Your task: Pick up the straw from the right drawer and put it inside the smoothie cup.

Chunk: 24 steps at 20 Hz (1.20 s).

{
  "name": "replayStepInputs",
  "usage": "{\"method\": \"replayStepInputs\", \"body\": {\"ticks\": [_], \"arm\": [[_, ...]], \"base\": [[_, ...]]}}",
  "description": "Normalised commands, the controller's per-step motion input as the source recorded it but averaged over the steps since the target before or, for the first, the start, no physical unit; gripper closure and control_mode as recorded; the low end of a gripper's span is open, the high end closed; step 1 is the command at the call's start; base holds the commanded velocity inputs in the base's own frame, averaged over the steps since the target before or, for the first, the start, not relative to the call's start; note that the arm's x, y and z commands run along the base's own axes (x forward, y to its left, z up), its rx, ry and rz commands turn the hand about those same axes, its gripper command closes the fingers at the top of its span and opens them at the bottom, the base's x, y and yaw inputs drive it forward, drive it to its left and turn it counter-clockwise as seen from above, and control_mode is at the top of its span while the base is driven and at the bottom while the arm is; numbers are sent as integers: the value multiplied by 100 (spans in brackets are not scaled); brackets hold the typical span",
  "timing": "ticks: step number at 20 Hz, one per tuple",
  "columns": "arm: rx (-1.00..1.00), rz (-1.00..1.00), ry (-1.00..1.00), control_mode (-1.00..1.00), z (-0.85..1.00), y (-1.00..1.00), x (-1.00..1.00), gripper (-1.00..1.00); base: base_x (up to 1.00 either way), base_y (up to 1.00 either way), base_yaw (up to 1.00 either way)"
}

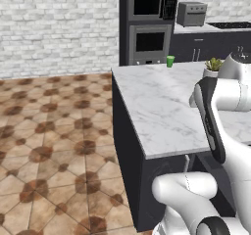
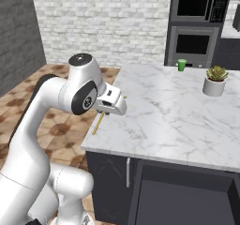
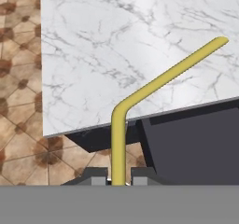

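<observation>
1. The straw (image 3: 140, 93) is in my grasp: in the hand view it rises from between the fingertips, bends partway up and runs on over the marble counter (image 3: 116, 55); in the right base view its lower end hangs below the hand, by the counter's near-left edge
2. My gripper (image 3: 118, 177) is closed nearly all the way, both tips pressing the straw's lower end, nothing else held
3. I judge the straw light and thin, smooth enough to swivel or slip between the pads, and with that bend it may flex if it bumps anything; holding near one end leaves a long free length to steer, which suits dropping it into a cup
4. The smoothie cup (image 2: 182, 65) stands at the far edge of the counter, well apart from the hand, in front of the wall oven (image 2: 194, 43)
5. A potted succulent (image 2: 215, 80) sits right of the cup, apart from it
6. The drawer (image 2: 187, 191) below the counter stands open
</observation>
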Motion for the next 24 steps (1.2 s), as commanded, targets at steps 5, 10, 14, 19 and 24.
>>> {"method": "replayStepInputs", "body": {"ticks": [5, 10, 14, 19, 24], "arm": [[0, 1, 0, -100, 0, 0, -10, 100], [0, 1, 0, 100, 0, 2, -7, 100], [0, 0, 0, 100, 0, 0, 0, 100], [0, 0, 0, 100, 0, 0, 0, 100], [0, 0, 0, 100, 0, 0, 0, 100]], "base": [[0, 0, 0], [-23, 27, 6], [0, 66, 3], [11, 96, 1], [23, 100, 0]]}}
